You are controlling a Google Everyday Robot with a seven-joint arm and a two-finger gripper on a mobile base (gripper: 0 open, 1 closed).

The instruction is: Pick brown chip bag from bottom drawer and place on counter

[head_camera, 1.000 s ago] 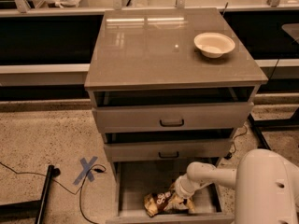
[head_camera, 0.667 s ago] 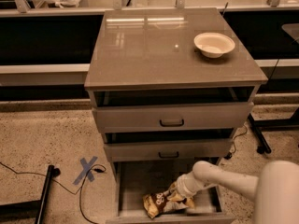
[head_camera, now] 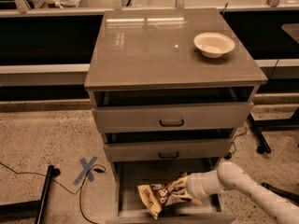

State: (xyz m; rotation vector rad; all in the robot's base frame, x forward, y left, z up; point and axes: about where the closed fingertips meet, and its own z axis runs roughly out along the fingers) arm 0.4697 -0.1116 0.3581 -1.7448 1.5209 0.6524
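Being lifted from the drawer, the bag runs left to right; the gripper is clamped on its right end. The counter is straight above.

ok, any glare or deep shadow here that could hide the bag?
Camera view: glare streaks on the counter near its back edge, clear of the white bowl; the bottom drawer lies in dim shadow, yet the brown chip bag shows plainly there, with the tool at its right end.
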